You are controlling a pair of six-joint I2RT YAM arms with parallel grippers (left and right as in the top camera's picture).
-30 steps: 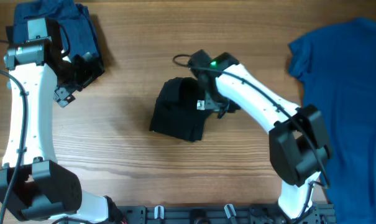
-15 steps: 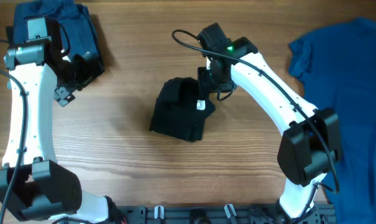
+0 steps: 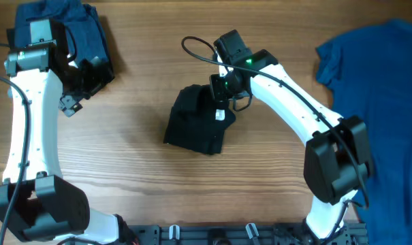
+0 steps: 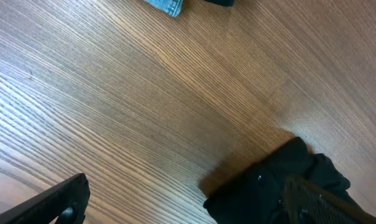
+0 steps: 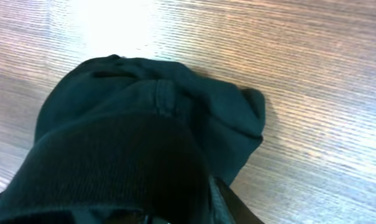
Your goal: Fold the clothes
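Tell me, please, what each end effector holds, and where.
Left end effector: open, nothing held. Right end effector: at the black T-shirt's far right corner; a grip cannot be told.

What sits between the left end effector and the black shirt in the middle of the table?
Nothing. In the overhead view only bare wooden table separates the open left end effector from the black shirt.

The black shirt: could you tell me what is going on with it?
The black shirt lies folded mid-table. The right end effector sits at its far edge; its grip is unclear. The left end effector is open, beside a dark blue pile. A bright blue shirt lies at the right.
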